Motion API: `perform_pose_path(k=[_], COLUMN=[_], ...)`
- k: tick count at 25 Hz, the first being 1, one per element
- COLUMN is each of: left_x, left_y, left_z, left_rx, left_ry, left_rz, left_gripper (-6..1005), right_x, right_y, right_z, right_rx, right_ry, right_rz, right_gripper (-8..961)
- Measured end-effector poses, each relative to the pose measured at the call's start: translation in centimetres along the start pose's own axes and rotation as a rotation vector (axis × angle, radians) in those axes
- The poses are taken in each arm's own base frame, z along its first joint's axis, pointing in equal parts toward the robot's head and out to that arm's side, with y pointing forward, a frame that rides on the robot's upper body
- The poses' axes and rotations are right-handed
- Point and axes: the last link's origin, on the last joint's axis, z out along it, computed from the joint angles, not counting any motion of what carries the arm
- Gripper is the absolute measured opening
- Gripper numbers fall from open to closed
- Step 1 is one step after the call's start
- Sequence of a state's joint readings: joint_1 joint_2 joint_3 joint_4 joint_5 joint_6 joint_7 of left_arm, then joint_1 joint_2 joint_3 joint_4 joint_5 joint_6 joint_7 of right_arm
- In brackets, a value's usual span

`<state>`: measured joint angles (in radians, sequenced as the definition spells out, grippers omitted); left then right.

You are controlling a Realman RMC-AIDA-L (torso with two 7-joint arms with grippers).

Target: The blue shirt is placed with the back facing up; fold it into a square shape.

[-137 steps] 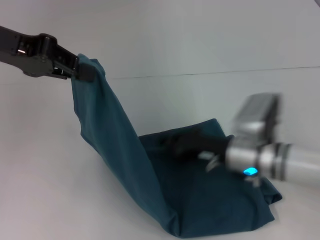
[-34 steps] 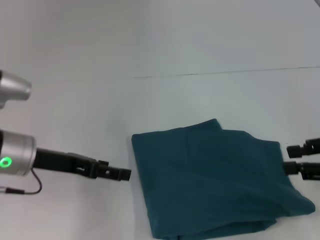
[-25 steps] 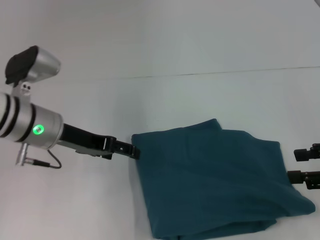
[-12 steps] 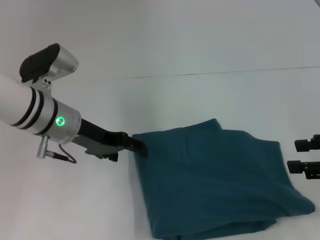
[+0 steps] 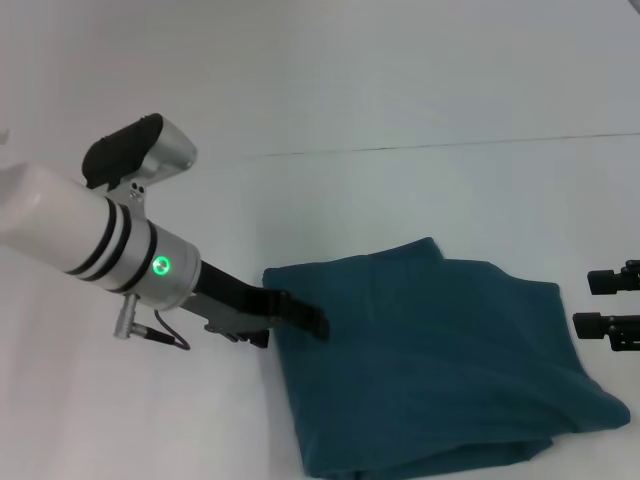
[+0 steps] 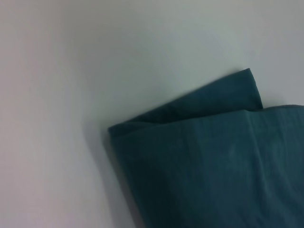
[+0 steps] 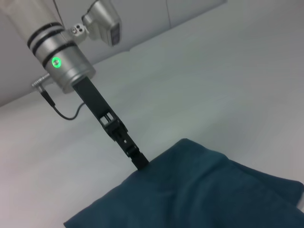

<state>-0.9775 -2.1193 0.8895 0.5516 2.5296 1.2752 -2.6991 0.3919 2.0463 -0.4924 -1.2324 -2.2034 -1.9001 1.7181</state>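
Observation:
The blue shirt (image 5: 430,360) lies folded into a rough rectangle on the white table, with a corner of a lower layer poking out at its far edge. My left gripper (image 5: 318,327) is open, a thin black bar whose tip rests over the shirt's left edge without bunching the cloth. From the right wrist view the left gripper (image 7: 141,164) meets the shirt (image 7: 199,190) at that edge. The left wrist view shows only the shirt's folded corner (image 6: 213,166). My right gripper (image 5: 598,303) hangs open just off the shirt's right edge, holding nothing.
The white table (image 5: 400,210) stretches around the shirt, and its far edge meets a pale wall (image 5: 400,70). A cable (image 5: 160,335) hangs under the left wrist.
The left arm has swung in from the left and its tip has slid onto the shirt's left edge. The right gripper has moved out beside the right edge. The shirt was partly lifted before and now lies folded.

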Motion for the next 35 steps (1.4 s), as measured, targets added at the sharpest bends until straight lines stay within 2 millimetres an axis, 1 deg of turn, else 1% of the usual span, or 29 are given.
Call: perform_pose_path(k=[6,14,19,24,30,35], left_x=[-0.2,-0.2,-0.8,-0.5,-0.3,-0.4], left_y=[0.0,0.1,0.7,1.5,1.8,1.9], left_z=[1.0,1.2,1.8,2.0,2.1,2.3], left_rx=[0.027,0.033,0.037,-0.010,-0.018,-0.019], left_ry=[-0.007,-0.006,-0.053,-0.023,-0.007,-0.005], left_rz=[0.007,0.016,0.061,0.099,0.125,0.140], left_gripper=[934,927,922,917,761,524], right_x=[-0.1,-0.4,-0.7,-0.8,-0.8,-0.8], right_y=[0.2,0.2,0.3,0.3,0.3,0.3], right_z=[-0.1,0.0,0.1,0.0,0.0,0.0], right_rx=[-0.005,-0.011,-0.016,-0.016,-0.016,-0.014], right_ry=[-0.028,-0.030,-0.046,-0.053,-0.053,-0.057], right_rz=[-0.003,-0.012,-0.018,-0.019,-0.013,-0.010], right_gripper=[715,714,711,705,703,704])
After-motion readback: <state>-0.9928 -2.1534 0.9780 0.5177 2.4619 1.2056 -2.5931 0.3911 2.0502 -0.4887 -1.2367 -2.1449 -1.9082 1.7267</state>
